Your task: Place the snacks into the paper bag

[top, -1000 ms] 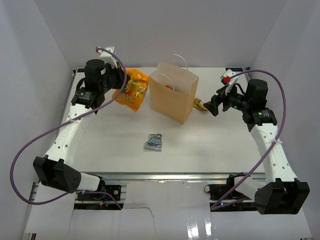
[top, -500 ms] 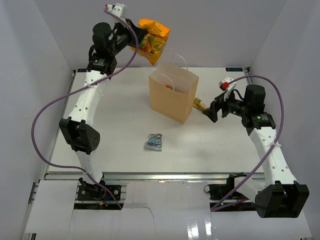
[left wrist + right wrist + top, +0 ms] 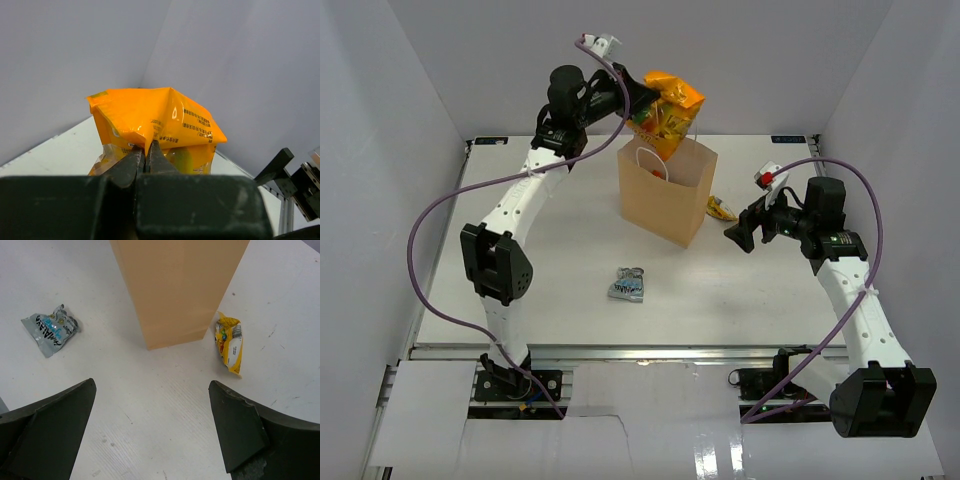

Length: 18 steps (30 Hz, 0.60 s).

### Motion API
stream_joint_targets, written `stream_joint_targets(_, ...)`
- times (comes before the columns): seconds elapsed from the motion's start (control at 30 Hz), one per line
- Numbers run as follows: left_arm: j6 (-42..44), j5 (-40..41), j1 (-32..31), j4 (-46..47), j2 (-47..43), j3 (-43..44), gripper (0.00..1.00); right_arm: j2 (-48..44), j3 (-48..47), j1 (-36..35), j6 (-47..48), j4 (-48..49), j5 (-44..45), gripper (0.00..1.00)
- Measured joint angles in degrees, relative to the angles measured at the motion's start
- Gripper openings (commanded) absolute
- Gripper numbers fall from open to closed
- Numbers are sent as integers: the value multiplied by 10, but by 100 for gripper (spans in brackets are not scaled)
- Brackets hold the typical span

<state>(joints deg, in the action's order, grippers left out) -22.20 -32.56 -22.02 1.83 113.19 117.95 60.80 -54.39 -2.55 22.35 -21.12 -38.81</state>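
The tan paper bag (image 3: 665, 195) stands upright at the back middle of the table, white handles up; it also shows in the right wrist view (image 3: 175, 287). My left gripper (image 3: 642, 108) is shut on a large orange bag (image 3: 670, 108) and holds it in the air just above the paper bag's open mouth. In the left wrist view the jaws pinch the orange bag (image 3: 160, 130) at its seam. My right gripper (image 3: 738, 232) is open and empty, right of the paper bag. A yellow bar (image 3: 230, 342) lies by the paper bag's right side. A grey-blue pack (image 3: 628, 284) lies in front.
Something orange shows inside the paper bag's mouth (image 3: 660, 176). White walls close in the table on the left, back and right. The yellow bar (image 3: 720, 209) lies between the paper bag and my right gripper. The grey-blue pack also shows in the right wrist view (image 3: 50, 329).
My left arm has lifted the large orange bag from the table's back left and carried it right, to above the paper bag. My right gripper has edged slightly left and down.
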Motion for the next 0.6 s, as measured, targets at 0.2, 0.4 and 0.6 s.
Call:
stream_joint_targets(0.2,-5,-7,-3,16,-32,-81,23,0,4,2,4,1,2,100)
stream_joint_targets(0.4,-23,5,-3,54,-83,-165,64,1,7,2,2,7,7,100)
stream_joint_targets(0.6,-38,23,-3,97,-125,-168,94,29,9,2,-35,51,30,100)
